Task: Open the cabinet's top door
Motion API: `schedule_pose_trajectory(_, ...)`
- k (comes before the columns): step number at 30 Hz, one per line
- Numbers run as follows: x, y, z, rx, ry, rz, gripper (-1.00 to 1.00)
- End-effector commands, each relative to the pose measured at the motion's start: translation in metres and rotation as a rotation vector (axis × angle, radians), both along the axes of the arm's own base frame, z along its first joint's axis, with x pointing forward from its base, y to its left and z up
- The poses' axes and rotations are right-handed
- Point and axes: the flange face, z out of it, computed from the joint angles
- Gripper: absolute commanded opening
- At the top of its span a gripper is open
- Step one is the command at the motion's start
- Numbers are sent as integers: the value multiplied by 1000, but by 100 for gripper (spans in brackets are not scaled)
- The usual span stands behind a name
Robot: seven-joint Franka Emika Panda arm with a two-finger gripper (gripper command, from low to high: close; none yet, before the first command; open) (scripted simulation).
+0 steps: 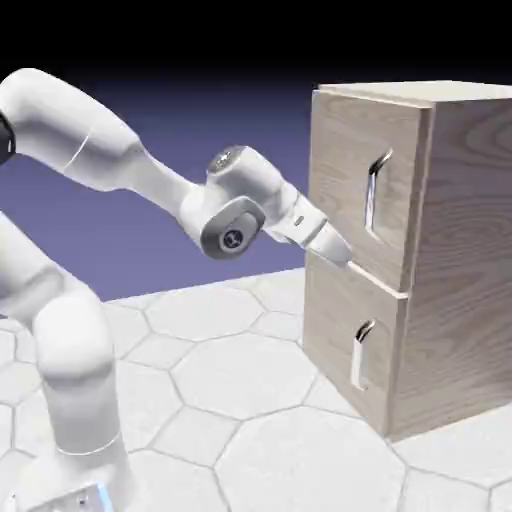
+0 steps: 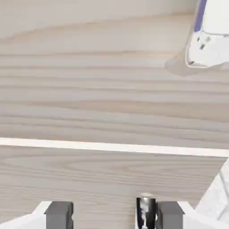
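Item: tall light wood-grain cabinet (image 1: 440,250); top door (image 1: 350,180) shut. My white two-finger gripper (image 2: 114,214) spread, empty, low. I'd rise to the long silver bar handle (image 1: 374,192), then close.

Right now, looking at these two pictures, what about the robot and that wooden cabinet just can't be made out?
- Gripper contact: in the exterior view its tips meet the cabinet front near the seam below the top door; touching or not is unclear.
- Top door's handle: hand view cuts it off at the top right corner.
- Lower handle: only a sliver shows at the bottom edge.
- Cabinet's inside: hidden by the doors.
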Motion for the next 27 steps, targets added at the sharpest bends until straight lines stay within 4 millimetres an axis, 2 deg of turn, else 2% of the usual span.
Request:
schedule_pose_trajectory(1, 0, 3, 4, -3, -7, 4, 0)
schedule_pose_trajectory(14, -14, 26, 42, -42, -106, 33, 0)
schedule_pose_trajectory(27, -31, 28, 61, -67, -244, 25, 0)
